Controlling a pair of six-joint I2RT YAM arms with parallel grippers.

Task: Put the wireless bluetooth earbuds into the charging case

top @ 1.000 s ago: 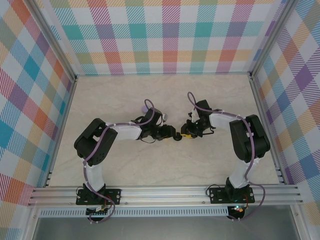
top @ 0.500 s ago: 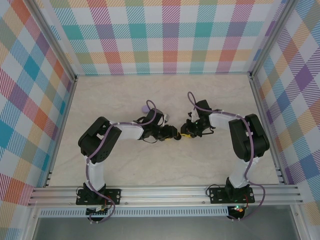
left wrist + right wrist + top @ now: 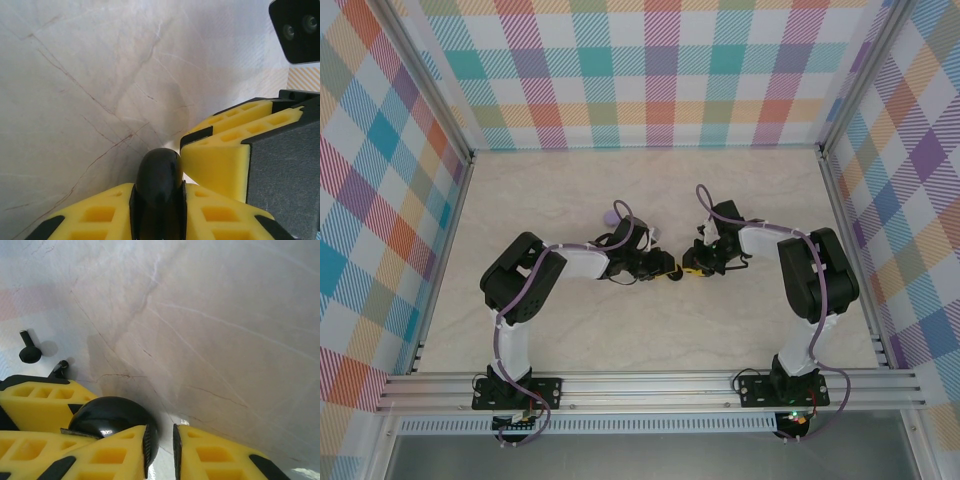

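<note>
Left gripper (image 3: pixel 159 201) clamped on the black charging case (image 3: pixel 160 170); right gripper (image 3: pixel 165 446), jaws nearly closed, just beside it; black earbud (image 3: pixel 29 351) nearby.

A black stemmed earbud (image 3: pixel 30 351) lies on the table (image 3: pixel 210 315), near the glossy black round case (image 3: pixel 112 420).

The black charging case (image 3: pixel 112 420) rests on the marbled tabletop (image 3: pixel 215 315). Just right of it is the right gripper (image 3: pixel 160 436), its yellow fingers (image 3: pixel 225 455) almost together, one against the case. Another yellow finger (image 3: pixel 40 400) meets the case's left side. Farther left lies a black earbud (image 3: pixel 30 352), with a second earbud (image 3: pixel 60 368) nearer the case.
</note>
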